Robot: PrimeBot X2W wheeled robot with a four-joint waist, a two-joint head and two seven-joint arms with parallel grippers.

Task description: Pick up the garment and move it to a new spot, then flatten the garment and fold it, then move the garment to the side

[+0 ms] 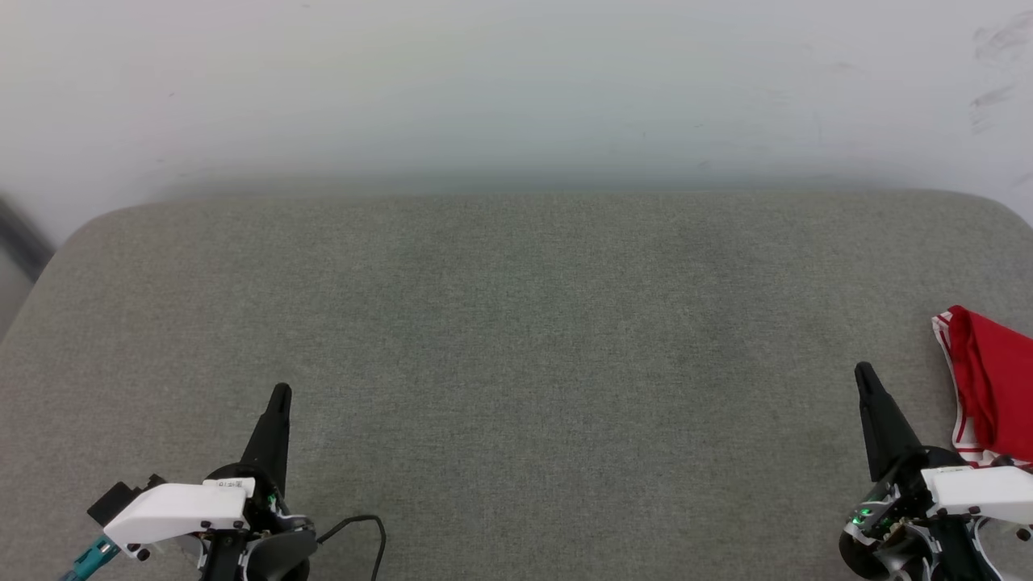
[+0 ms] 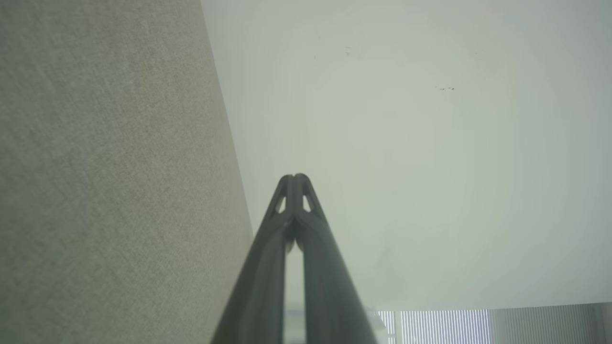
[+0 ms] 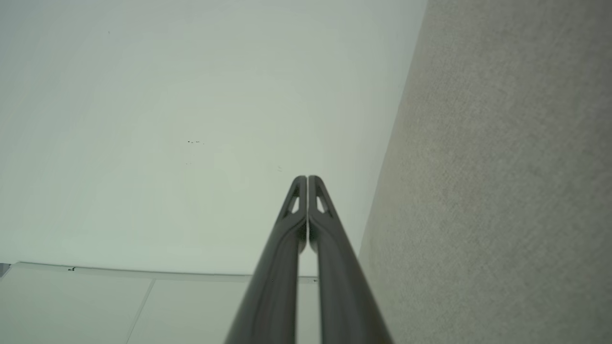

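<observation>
1. I read the head view as a clock face, with 12 o'clock at the far edge of the desk (image 1: 516,339). The desk has a grey fabric cover and rounded far corners. A pale wall (image 1: 516,89) stands behind it at 12 o'clock.
2. The garment (image 1: 997,387) lies folded on the desk at 3 o'clock, and the frame edge cuts it off. It is red, with red-and-white striped trim along the border that faces 9 o'clock.
3. The left end effector (image 1: 279,393) sits at 7 o'clock, pointing toward 12 o'clock. Its two dark fingers are pressed together and grip nothing. It is over bare desk, well apart from the garment.
4. The right end effector (image 1: 863,371) sits at 4 o'clock, pointing toward 11 o'clock. It is fully closed and empty. The garment lies just beside it, on its 3 o'clock side. I cannot tell whether the white wrist housing (image 1: 980,488) touches the garment's near edge.
5. In the left wrist view, the left fingers (image 2: 267,267) meet at the tips, with the desk at 9 o'clock.
6. In the right wrist view, the right fingers (image 3: 282,267) meet at the tips, with the desk at 3 o'clock.
7. A black cable (image 1: 375,524) loops on the desk at 6 o'clock.
</observation>
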